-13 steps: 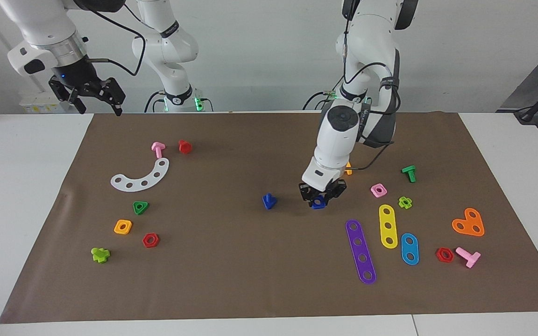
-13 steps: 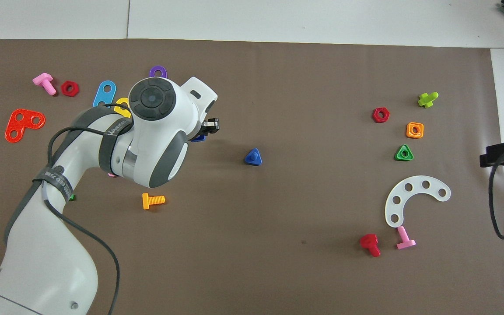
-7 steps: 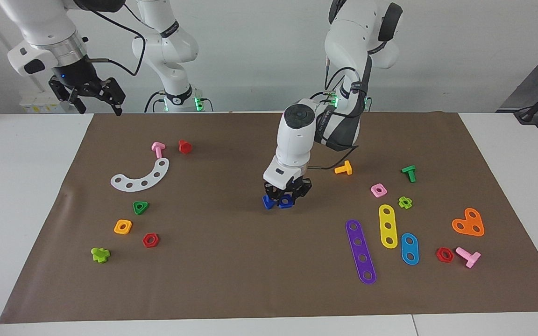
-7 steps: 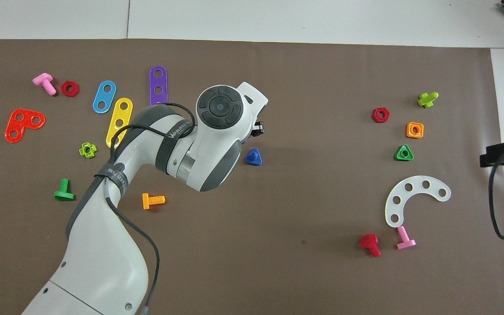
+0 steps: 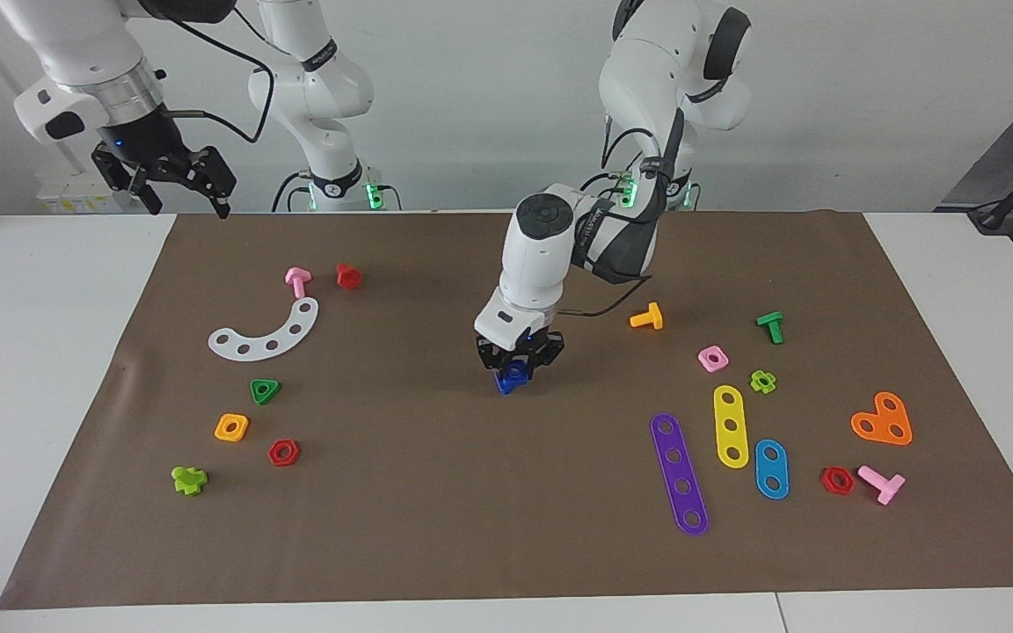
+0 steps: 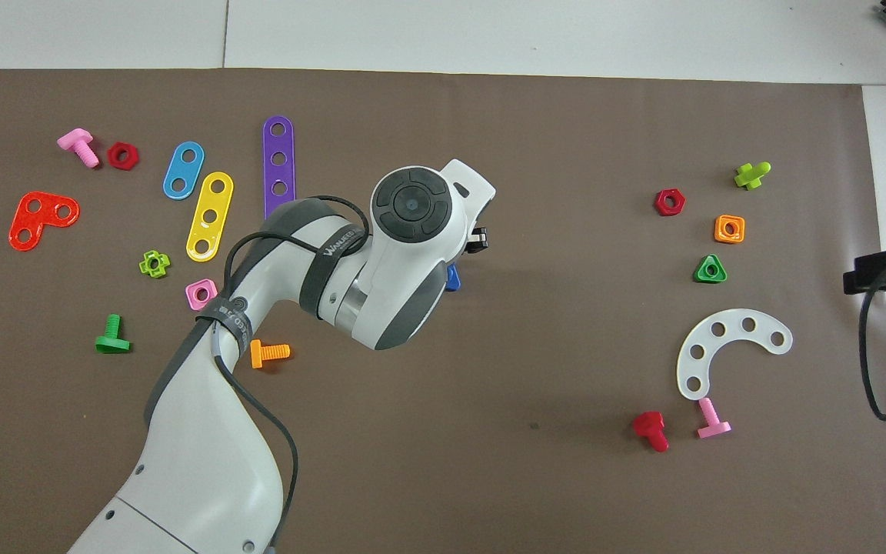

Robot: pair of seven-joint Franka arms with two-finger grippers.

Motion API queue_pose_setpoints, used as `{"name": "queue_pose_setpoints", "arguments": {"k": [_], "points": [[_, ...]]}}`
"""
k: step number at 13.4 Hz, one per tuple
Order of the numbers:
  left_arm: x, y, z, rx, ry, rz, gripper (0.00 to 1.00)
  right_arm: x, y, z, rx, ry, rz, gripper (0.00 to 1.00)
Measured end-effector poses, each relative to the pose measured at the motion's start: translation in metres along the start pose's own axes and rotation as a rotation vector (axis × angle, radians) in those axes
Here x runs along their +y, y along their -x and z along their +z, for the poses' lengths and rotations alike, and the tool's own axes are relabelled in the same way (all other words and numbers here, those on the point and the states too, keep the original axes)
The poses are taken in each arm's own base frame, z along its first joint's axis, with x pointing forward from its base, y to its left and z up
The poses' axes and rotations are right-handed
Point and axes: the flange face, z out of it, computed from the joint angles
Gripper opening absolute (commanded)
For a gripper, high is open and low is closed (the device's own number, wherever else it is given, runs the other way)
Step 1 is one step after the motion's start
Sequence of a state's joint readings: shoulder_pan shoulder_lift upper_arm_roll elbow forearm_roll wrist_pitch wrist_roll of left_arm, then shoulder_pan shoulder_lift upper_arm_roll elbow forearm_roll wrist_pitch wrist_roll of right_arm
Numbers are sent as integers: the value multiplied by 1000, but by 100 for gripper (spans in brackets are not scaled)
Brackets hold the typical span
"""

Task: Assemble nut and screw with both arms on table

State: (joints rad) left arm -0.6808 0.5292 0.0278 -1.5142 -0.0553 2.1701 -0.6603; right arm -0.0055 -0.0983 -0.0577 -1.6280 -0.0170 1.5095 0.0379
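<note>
Nut (image 5: 516,371) is pinched in the jaws of the left gripper (image 5: 518,369), directly over the screw (image 5: 504,383), which stands on the brown mat (image 5: 471,527) near the middle of the worktop (image 5: 49,369); whether nut and screw touch is unclear. From overhead, the arm hides most of both. Right gripper (image 5: 174,180) waits above the worktop's right-arm end, near the robots, jaws spread.
</note>
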Motion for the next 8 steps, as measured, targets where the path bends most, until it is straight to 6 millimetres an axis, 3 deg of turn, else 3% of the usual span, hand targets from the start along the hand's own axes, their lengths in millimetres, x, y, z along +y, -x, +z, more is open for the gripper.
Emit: {"name": "queue_pose_setpoints", "arguments": {"k": [8], "points": [[0, 12, 17, -25, -17, 10, 0, 0, 0, 0, 0, 0, 0, 100]]}}
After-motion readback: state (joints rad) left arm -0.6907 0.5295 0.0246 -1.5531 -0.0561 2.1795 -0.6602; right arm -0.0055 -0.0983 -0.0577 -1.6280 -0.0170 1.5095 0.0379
